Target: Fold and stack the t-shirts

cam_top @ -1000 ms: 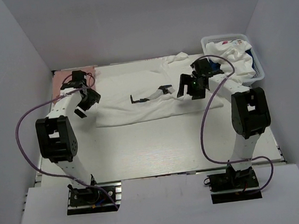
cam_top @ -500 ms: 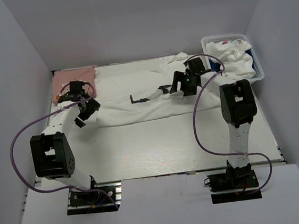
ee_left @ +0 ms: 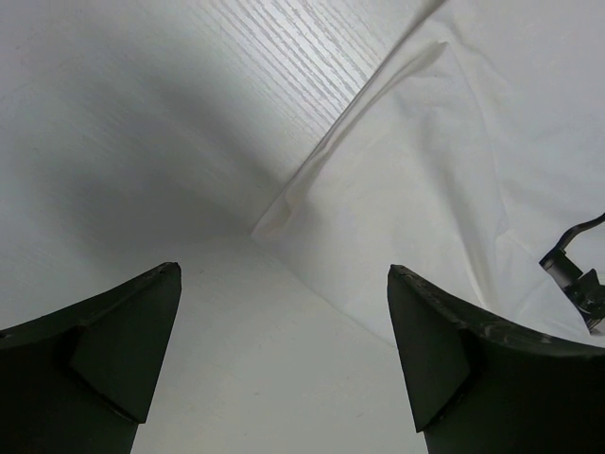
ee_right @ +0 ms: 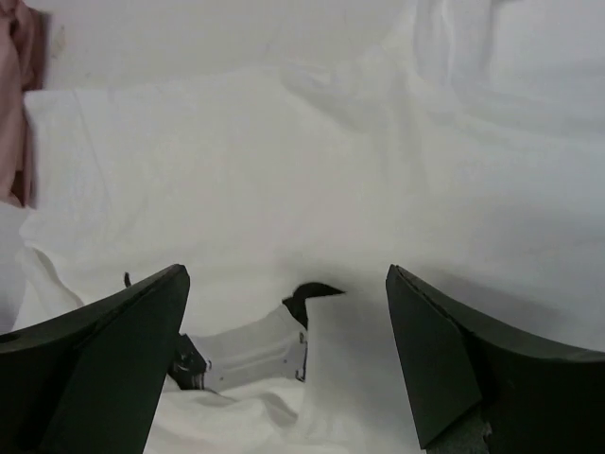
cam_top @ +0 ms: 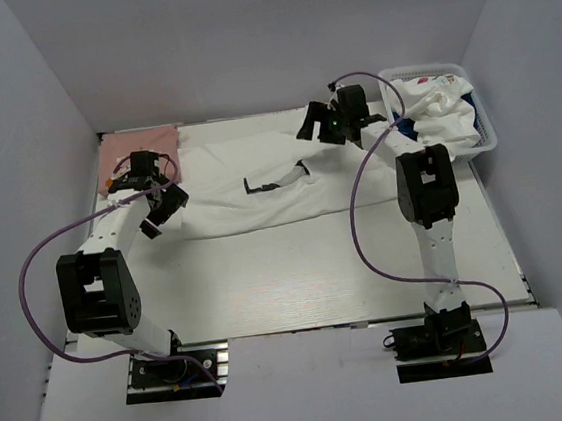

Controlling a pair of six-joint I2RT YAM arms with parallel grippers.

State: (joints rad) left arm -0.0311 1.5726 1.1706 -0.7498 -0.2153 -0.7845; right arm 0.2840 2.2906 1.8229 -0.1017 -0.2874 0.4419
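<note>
Open and empty, left gripper [cam_top: 155, 212] hangs at the near-left corner of the white tee [cam_top: 258, 178] spread on the table [cam_top: 297, 269]; right gripper [cam_top: 311, 129] likewise over its far edge. Apparently the first fold: pinch both next.

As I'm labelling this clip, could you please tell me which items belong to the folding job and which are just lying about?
Part of the job:
- large white t-shirt, spread on the table
- pink t-shirt, far left corner
- white tee, heaped in the basket

Just lying about:
- white lattice basket
- table
</note>
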